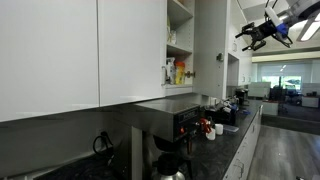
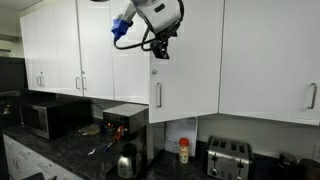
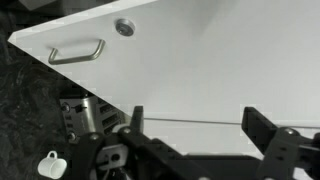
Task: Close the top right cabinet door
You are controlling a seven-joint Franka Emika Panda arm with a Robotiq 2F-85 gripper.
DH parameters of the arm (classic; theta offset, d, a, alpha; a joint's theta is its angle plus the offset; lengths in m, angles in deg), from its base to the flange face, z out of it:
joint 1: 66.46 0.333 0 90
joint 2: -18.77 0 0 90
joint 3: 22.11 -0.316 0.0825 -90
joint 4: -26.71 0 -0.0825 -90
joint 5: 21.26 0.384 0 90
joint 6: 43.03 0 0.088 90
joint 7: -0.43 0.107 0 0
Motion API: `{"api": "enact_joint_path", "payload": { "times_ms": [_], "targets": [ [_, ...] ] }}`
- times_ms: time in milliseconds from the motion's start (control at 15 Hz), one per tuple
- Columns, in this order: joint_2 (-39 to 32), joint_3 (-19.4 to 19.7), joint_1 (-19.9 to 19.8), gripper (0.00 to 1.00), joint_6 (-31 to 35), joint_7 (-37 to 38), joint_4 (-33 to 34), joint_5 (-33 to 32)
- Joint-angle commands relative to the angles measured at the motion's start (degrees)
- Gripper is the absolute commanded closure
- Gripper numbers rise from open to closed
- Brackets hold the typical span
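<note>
No writing can be read here. The labels on the bottles (image 1: 178,72) in the open cabinet, mid-frame in an exterior view, are too small to make out. One bottle looks orange-yellow; what is in the others I cannot tell.

On the dark counter (image 2: 50,150) a coffee machine (image 2: 125,122) stands with a metal kettle (image 2: 127,160) in front of it. A toaster (image 2: 228,157) sits at lower right, and a small red-capped bottle (image 2: 183,150) stands against the wall between them. The wrist view catches a white mug (image 3: 52,165) at lower left.

The arm reaches in from the top of the frame, with the gripper (image 2: 160,48) high up by the upper left edge of the top right cabinet door (image 2: 185,60), above its slim silver handle (image 2: 158,95). I cannot tell whether it touches the door. In the wrist view the fingers (image 3: 135,120) are spread wide with nothing held between them. The door's glossy white face fills that frame, with the handle at upper left. The door stands swung out from its cabinet.
</note>
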Motion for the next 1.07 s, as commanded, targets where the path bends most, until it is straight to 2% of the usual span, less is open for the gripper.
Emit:
{"api": "enact_joint_path", "payload": {
  "times_ms": [0, 467, 1000],
  "targets": [
    [-4.36, 1.15, -0.70, 0.00, -2.53, -5.48, 0.85, 8.11],
    [-11.28, 2.32, -2.78, 0.00, -14.94, -9.77, 1.66, 17.23],
    [-15.24, 1.29, -4.76, 0.00, -27.90, -9.92, 2.40, 20.10]
  ]
}}
